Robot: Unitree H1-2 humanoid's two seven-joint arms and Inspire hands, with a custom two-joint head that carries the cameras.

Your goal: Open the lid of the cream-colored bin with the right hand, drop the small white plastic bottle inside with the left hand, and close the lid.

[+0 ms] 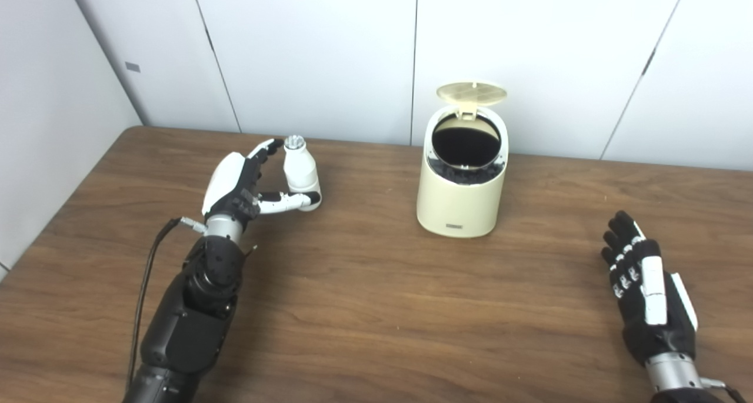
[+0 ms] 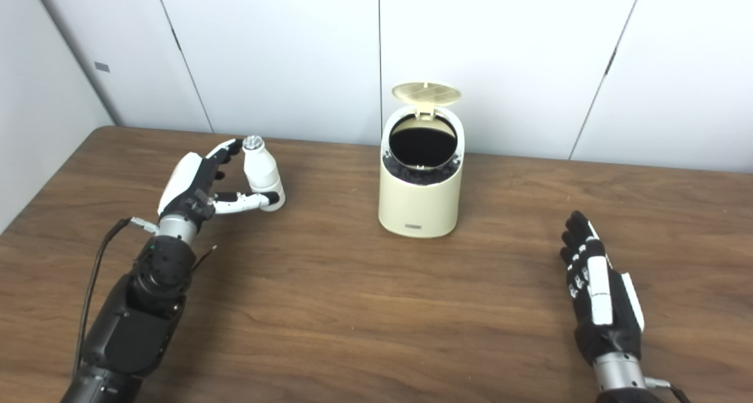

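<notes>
my left hand (image 1: 244,182) is out over the left half of the counter (image 1: 365,309), nearer the far edge than the near one. its fingers (image 1: 267,147) curl around the small white plastic bottle (image 1: 300,170) from the left, one fingertip up by the bottle's clear ribbed cap (image 1: 294,142), and my thumb (image 1: 291,201) lies across the bottle's base on the near side. the bottle stands almost upright, tipped a little, and seems to sit on or just over the wood; i cannot tell whether its base touches. my grip looks loose but closed enough to cage the bottle.

the cream-colored bin (image 1: 460,200) stands upright around the middle of the counter, closer to the far edge, well apart from the bottle and to its right. its lid (image 1: 472,92) is swung up on the rear hinge, and the round mouth (image 1: 466,145) shows dark inside.

my right hand (image 2: 597,285) is near the right edge, toward the near right corner, well apart from the bin. its fingers are stretched forward and side by side, and it holds nothing. the back of the hand faces right.
</notes>
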